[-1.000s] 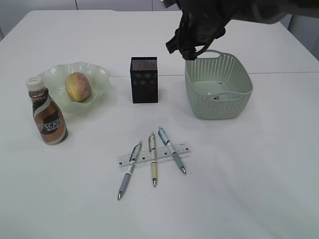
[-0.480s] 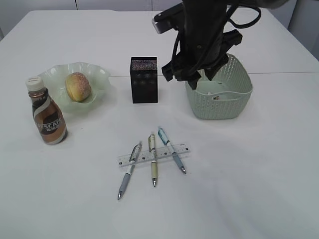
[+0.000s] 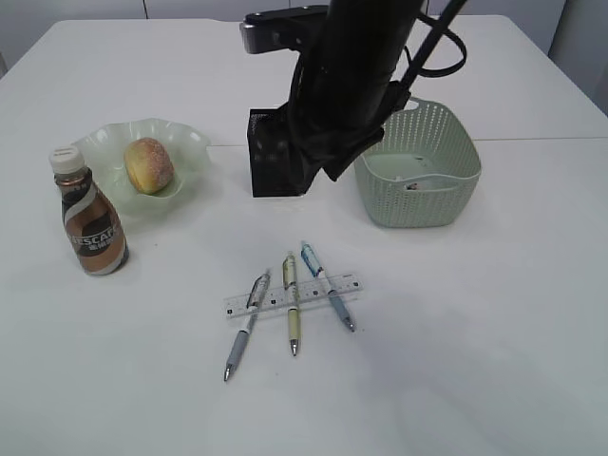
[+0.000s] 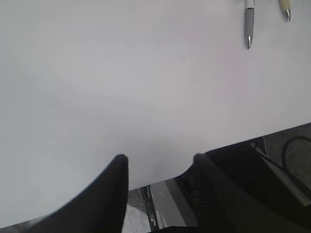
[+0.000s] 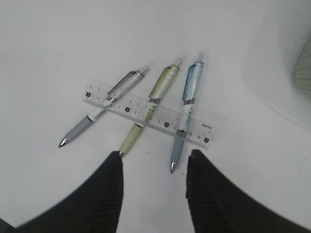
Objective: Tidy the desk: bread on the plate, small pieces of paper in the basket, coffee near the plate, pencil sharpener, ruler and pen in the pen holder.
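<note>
The ruler lies flat on the desk just ahead of the right gripper, whose jaws stand partly open and hold nothing. Three pens lie across the ruler, side by side and fanned a little: a grey pen, a yellow-green pen in the middle, and a blue pen. In the right wrist view the tips of the yellow-green and blue pens point toward the jaws and sit nearest their gap; the grey pen's tip lies off to the side of the left-hand finger. Nothing stands between these jaws and the pens.

In the exterior view the right arm hangs over the middle of the desk, covering part of the pen holder, which stands behind the pens. Just beside it is the basket, with a small scrap inside.

The left gripper hangs at the near edge of the desk, jaws partly open and empty, with only two pen tips at the far corner of its view.

Well apart on the left, the bread rests in the plate, and the coffee stands upright just in front of the plate.
</note>
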You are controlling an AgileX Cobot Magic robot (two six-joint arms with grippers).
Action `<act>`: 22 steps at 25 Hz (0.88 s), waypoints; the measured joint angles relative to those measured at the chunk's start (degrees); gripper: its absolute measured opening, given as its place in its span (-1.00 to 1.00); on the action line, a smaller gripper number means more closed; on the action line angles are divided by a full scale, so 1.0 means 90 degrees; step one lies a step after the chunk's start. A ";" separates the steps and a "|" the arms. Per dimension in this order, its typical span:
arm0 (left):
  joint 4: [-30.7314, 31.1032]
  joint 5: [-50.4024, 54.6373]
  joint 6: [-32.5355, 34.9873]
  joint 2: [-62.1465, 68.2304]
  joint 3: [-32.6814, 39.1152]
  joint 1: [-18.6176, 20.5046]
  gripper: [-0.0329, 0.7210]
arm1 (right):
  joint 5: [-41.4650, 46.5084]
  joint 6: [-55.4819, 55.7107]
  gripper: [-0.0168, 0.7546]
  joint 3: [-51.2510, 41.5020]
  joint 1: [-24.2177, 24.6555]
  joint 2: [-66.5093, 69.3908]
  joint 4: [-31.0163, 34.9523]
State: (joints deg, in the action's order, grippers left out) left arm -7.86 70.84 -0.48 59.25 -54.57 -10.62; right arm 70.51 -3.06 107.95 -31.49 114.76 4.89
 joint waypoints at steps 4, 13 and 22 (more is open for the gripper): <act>0.0000 0.0000 0.0053 0.0000 0.0000 0.0000 -0.07 | 0.0026 -0.0010 -0.13 -0.0012 0.0000 -0.0215 0.0206; 0.0000 0.0000 0.0053 0.0000 0.0000 0.0000 -0.07 | 0.0026 -0.0810 0.06 -0.0991 -0.0539 -0.0585 0.0159; -0.0071 0.0000 0.0446 0.0000 0.0000 0.0000 -0.07 | 0.0026 -0.0870 0.12 -0.1200 -0.0684 -0.0596 0.0054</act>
State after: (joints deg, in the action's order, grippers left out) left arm -8.50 70.84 3.54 59.25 -54.57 -10.62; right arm 70.74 -10.88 97.14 -37.64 109.39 5.38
